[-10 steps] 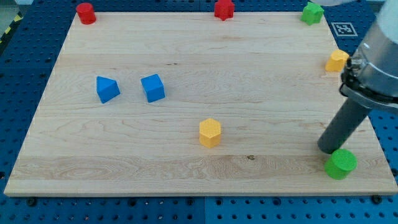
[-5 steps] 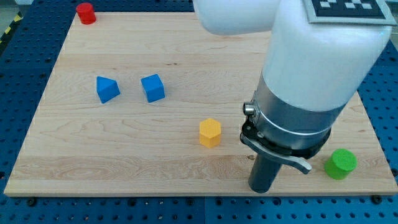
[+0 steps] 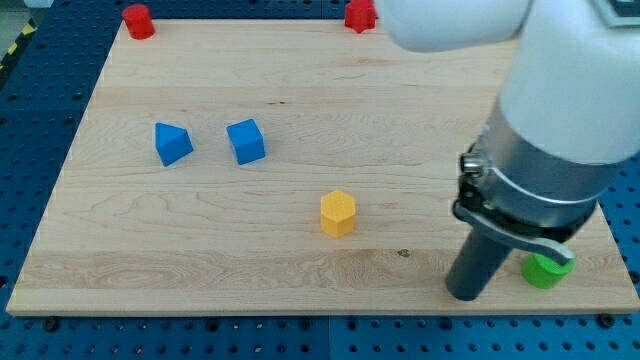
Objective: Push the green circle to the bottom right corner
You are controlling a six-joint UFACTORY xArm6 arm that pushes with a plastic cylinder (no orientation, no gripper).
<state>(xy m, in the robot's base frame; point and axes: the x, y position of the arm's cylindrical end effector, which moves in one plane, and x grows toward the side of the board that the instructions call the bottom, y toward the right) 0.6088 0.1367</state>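
The green circle [image 3: 546, 271] lies near the board's bottom right corner, its upper part hidden by the arm's collar. My tip [image 3: 467, 295] rests on the board to the left of the green circle, a short gap apart from it. The large white and grey arm body fills the view's right and hides the right part of the board.
A yellow hexagon block [image 3: 338, 213] sits mid-board, left of my tip. A blue cube [image 3: 245, 141] and a blue wedge-like block [image 3: 172, 143] lie at the left. A red cylinder [image 3: 137, 20] and a red block [image 3: 359, 14] sit on the wooden board's [image 3: 200, 250] top edge.
My tip swung from just above-left of the green circle far to the left, then came back right toward it. The green circle and the other blocks have not moved.
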